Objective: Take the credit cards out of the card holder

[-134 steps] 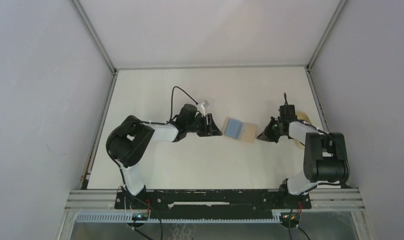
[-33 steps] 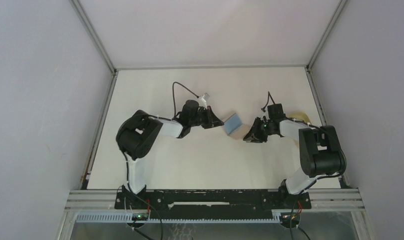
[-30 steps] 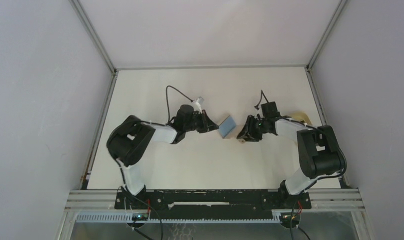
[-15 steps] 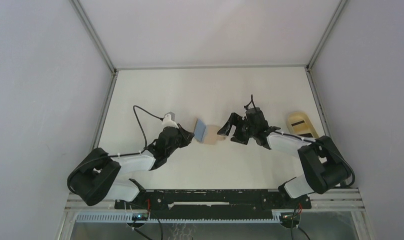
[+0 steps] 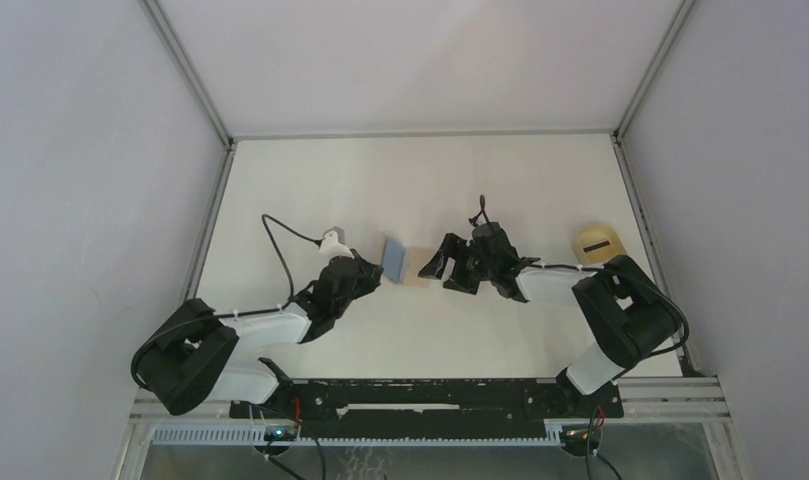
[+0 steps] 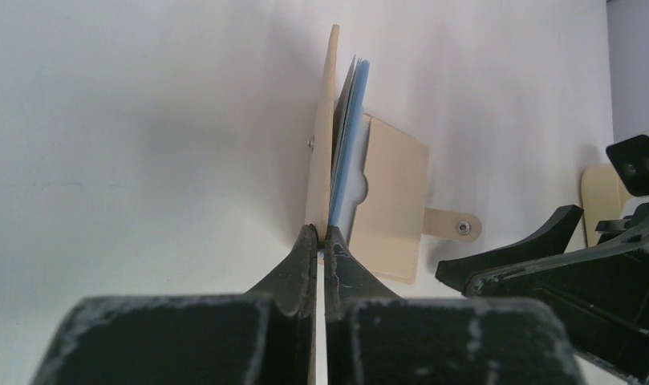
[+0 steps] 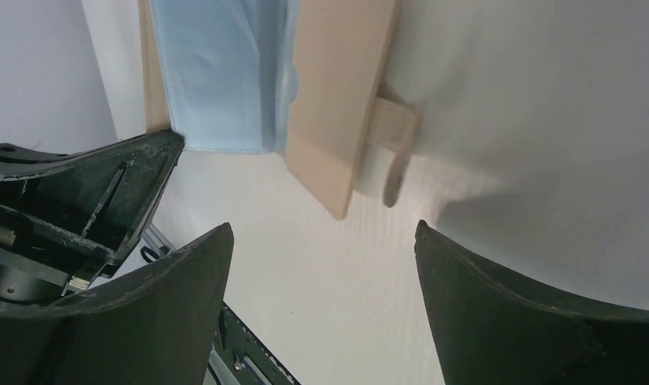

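The tan card holder (image 5: 416,270) is open at mid-table, one half standing upright, the other half (image 6: 393,200) flat with its snap tab (image 6: 463,228) pointing right. A light blue credit card (image 6: 350,148) stands against the upright half (image 6: 324,120), also seen as the blue card (image 5: 392,258) from above. My left gripper (image 6: 319,236) is shut on the lower edge of that upright half, and the card sits just right of its fingers. My right gripper (image 7: 322,227) hangs open just right of the holder (image 7: 341,88), with nothing between its fingers, facing the blue card (image 7: 217,72).
A tan oval tray (image 5: 600,243) lies at the right side of the table, its edge tray (image 6: 598,192) showing behind the right gripper's fingers (image 6: 537,249). Grey walls enclose the table on three sides.
Both arms have moved left with the holder. The left arm has swung round, now gripping it. The right gripper has opened wide and let go of the holder.
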Robot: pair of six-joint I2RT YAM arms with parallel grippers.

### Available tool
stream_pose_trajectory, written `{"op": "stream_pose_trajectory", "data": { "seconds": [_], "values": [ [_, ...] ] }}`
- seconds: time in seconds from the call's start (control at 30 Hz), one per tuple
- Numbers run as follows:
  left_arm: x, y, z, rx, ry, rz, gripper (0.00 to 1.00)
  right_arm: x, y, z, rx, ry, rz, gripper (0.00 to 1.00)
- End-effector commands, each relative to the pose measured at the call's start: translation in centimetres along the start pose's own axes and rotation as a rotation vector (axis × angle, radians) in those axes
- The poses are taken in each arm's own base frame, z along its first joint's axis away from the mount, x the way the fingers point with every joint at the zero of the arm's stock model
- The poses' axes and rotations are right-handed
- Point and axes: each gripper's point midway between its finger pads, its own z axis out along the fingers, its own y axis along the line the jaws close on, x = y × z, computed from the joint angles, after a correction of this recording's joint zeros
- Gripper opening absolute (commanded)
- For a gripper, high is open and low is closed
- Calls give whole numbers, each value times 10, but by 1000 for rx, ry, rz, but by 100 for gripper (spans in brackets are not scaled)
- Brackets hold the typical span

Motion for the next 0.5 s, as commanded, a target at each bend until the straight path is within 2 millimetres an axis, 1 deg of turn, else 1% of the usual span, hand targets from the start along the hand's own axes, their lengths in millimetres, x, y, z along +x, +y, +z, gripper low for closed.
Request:
{"op": "stream_pose_trajectory", "data": {
  "seconds": [0.0, 0.03, 0.1, 0.27, 0.33, 0.4, 0.47],
  "values": [
    [5, 9, 2, -23, -9, -28, 0, -6, 27, 11, -115, -40, 4, 87],
    [8, 10, 2, -24, -2, -30, 0, -7, 28, 13, -129, -43, 8, 83],
    [11, 11, 3, -22, 8, -37, 0, -5, 24, 19, -133, -40, 22, 78],
    [18, 13, 4, -16, 30, -49, 0, -5, 20, 31, -153, -46, 45, 76],
    [22, 13, 4, -13, 43, -52, 0, -5, 21, 36, -174, -49, 50, 73],
    [27, 14, 4, -9, 58, -55, 0, -6, 22, 41, -197, -50, 56, 68],
    [31, 15, 4, -1, 70, -63, 0, -6, 23, 46, -211, -43, 58, 66]
  ]
}}
